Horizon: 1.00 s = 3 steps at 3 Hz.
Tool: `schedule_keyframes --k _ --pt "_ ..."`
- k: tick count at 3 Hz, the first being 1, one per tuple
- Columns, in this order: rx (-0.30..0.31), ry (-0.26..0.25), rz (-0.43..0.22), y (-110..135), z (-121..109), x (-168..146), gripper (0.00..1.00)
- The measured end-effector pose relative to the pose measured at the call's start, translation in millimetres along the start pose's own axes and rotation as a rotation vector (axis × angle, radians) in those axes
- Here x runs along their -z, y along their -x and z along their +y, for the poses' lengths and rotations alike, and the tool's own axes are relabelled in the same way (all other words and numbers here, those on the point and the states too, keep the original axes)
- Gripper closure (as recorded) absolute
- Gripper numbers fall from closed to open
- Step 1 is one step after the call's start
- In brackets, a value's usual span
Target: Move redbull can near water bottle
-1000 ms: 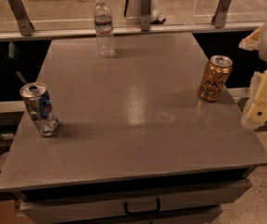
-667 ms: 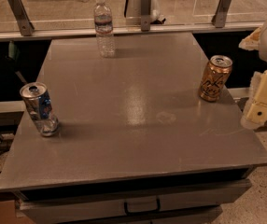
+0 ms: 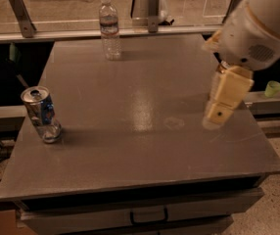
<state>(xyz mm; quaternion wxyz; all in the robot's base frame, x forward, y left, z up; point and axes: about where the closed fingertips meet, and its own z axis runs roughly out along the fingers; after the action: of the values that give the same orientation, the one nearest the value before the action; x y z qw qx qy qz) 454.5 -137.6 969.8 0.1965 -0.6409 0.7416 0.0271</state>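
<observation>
Blue-and-silver, slim and tall, the redbull can (image 3: 42, 114) stands on its base near the front left corner of the table (image 3: 130, 165). Its silver top and pull tab face up, and its thin metal wall catches a little light. Nothing touches it.

The water bottle (image 3: 109, 28) stands upright at the far edge, left of the middle. It is clear plastic with a white cap and a thin label band, and it is taller than the can. The 2 are well apart, with a long stretch of bare tabletop between them. I judge the task hardly begun: the can is not yet grasped, lifted or carried, and all of that is left to me.

My gripper (image 3: 221, 112) hangs over the right side of the table, well away from the can, and I see nothing in it. It is a blocky, cream-coloured piece of smooth plastic below my rounded white wrist. It is spread wide open.

The tabletop is flat and grey, with a soft sheen down the middle and a faint ring mark near my gripper. Under its front edge is 1 drawer with a dark handle (image 3: 147, 216). Metal brackets (image 3: 20, 13) rise behind the far edge, and a small green cup (image 3: 273, 88) sits beyond the table on the right.
</observation>
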Motion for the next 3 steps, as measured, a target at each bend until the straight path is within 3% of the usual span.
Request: schedule_keyframes --k 1,2,3 --pt "0.108 0.062 -0.124 89 17 -25 0.0" --pt "0.198 0.144 -0.24 181 50 -36 0.0" --pt "0.198 0.144 -0.24 181 50 -36 0.0"
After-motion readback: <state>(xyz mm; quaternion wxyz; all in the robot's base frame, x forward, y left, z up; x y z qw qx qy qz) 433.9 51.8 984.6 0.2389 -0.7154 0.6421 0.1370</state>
